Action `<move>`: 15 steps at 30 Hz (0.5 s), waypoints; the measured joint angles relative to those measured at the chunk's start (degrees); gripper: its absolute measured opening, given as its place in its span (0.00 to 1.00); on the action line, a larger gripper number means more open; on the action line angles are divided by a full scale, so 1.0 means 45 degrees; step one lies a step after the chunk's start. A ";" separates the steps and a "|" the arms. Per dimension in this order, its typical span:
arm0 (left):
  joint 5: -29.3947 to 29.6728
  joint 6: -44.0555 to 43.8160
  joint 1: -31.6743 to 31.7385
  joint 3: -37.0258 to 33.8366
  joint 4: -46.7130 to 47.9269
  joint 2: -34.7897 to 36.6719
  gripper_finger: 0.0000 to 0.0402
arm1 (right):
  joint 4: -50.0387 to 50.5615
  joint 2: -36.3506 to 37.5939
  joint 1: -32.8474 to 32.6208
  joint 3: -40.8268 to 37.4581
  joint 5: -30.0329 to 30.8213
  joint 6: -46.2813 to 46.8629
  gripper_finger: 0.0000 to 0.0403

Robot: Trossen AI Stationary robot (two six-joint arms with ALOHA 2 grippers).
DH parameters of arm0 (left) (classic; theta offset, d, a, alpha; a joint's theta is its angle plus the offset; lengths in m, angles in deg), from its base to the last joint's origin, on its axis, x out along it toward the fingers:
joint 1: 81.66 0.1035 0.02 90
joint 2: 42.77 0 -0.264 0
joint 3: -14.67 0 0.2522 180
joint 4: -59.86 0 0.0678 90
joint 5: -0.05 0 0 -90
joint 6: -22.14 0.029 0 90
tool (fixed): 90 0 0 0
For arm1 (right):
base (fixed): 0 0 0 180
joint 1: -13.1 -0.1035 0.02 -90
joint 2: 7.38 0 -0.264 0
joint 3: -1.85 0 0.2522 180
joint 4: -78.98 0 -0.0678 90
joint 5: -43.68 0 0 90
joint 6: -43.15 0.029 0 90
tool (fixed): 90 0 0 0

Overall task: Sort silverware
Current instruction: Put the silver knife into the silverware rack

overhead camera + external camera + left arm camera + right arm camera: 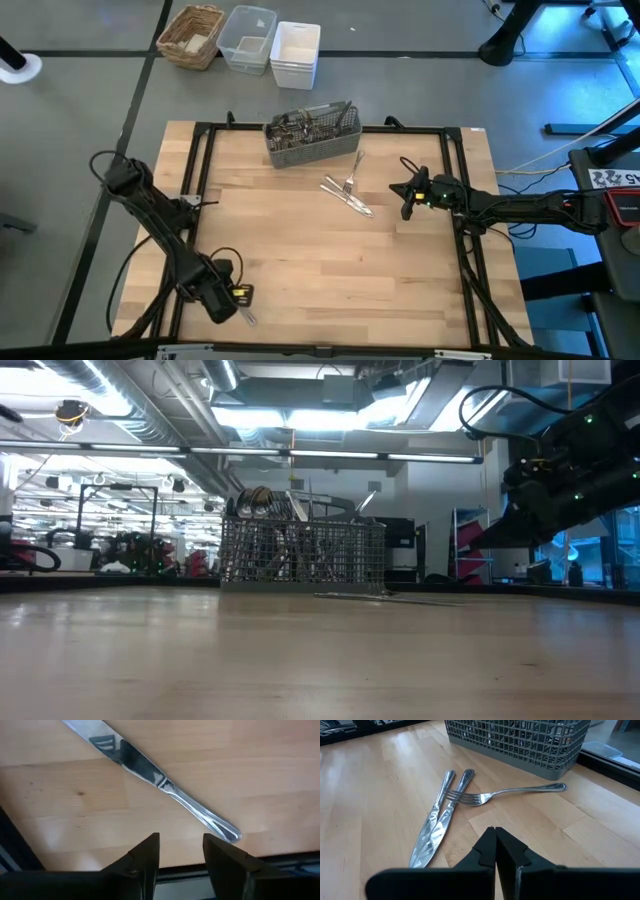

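A table knife [160, 777] lies flat on the wood by the table's near-left corner. My left gripper [181, 840] hangs over its handle end [227, 831], pointing steeply down and open, with the fingers clear of it. In the high view that gripper [235, 300] is at the near left. By the grey mesh caddy [312, 132] two knives [437, 820] lie side by side, and a fork [505, 794] rests its tines across their handles. My right gripper [495, 832] is shut and empty, a short way to the right of them [405, 195].
The caddy [520, 740] stands at the table's far edge with several pieces of silverware upright in it. Black frame rails [200, 170] run along the table's sides. A wicker basket [192, 35] and plastic tubs [270, 45] sit on the floor beyond the far edge.
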 joint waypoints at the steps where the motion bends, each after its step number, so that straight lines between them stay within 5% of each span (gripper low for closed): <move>1: 0.0000 -0.0051 0.0000 0.0000 -0.0046 -0.0076 0.36 | -0.0022 0.0003 0.0000 0.0003 -0.0001 -0.0001 0.01; 15: 0.0010 -0.0303 0.0224 -0.0005 -0.0753 -0.1267 0.33 | 0.0000 0.0003 0.0000 0.0005 0.0002 0.0004 0.01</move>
